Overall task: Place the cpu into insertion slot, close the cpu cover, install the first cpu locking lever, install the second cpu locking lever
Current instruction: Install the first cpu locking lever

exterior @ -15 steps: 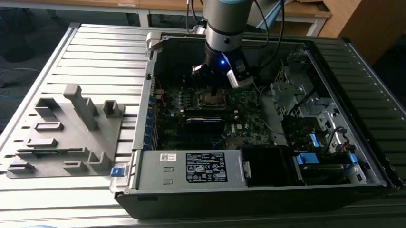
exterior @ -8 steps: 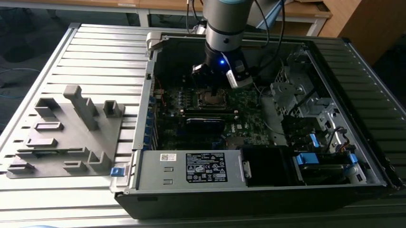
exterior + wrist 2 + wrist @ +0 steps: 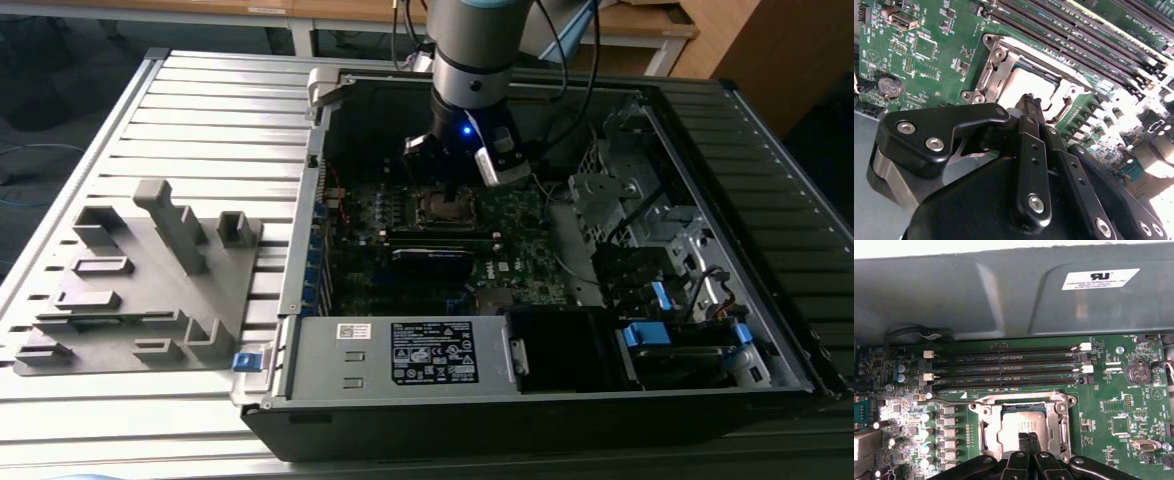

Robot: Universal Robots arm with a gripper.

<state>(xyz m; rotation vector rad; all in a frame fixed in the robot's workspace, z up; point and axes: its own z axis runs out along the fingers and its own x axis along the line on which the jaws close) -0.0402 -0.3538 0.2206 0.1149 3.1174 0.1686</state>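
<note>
The cpu (image 3: pixel 1013 431) (image 3: pixel 1023 82) lies flat in the socket on the green motherboard, its silver-grey top showing through the square opening of the cpu cover (image 3: pixel 988 429) (image 3: pixel 987 76). The shiny cover frame lies down around the chip. My gripper (image 3: pixel 1028 437) (image 3: pixel 1030 100) is shut, its black fingertips pressed together over the chip's near half; whether they touch it is unclear. A thin metal locking lever (image 3: pixel 946 400) runs out from the socket's corner along the board. In the exterior view the gripper (image 3: pixel 451 172) hangs inside the open case just above the socket (image 3: pixel 441 206).
Memory slots (image 3: pixel 1004 367) run beside the socket, and the grey case wall (image 3: pixel 1004 295) rises behind them. A coin battery (image 3: pixel 1137 373) sits on the board. The power supply box (image 3: pixel 400 350), drive bays (image 3: pixel 641 220) and a grey fixture tray (image 3: pixel 134 280) surround the work area.
</note>
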